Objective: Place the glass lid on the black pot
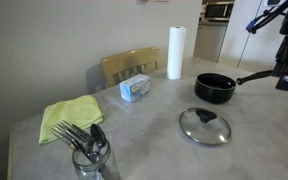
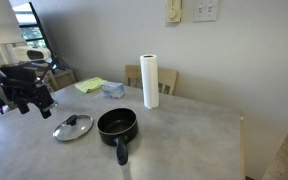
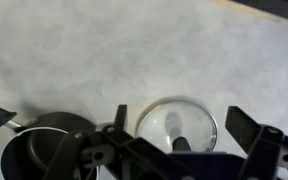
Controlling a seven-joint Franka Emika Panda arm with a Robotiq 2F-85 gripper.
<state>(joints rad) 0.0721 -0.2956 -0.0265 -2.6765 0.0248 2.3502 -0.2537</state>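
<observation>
Wrist view: approach step, pre-grasp; claw spread, empty, above glass lid.

Exterior views: glass lid flat on table, knob up, untouched; black pot just beside it, not touching, uncovered. Gripper high, off toward table edge nearest lid; cut off by frame edge. Est. progress: nil, lid not yet lifted. Next move needs: descend, centre on knob, close on it, lift, shift over pot, lower rim square. Hard to see: pot handle end cropped in wrist view; pot interior dark, contents n/a; jar w/ forks cropped at near table edge. Also on table: paper roll, green cloth.
</observation>
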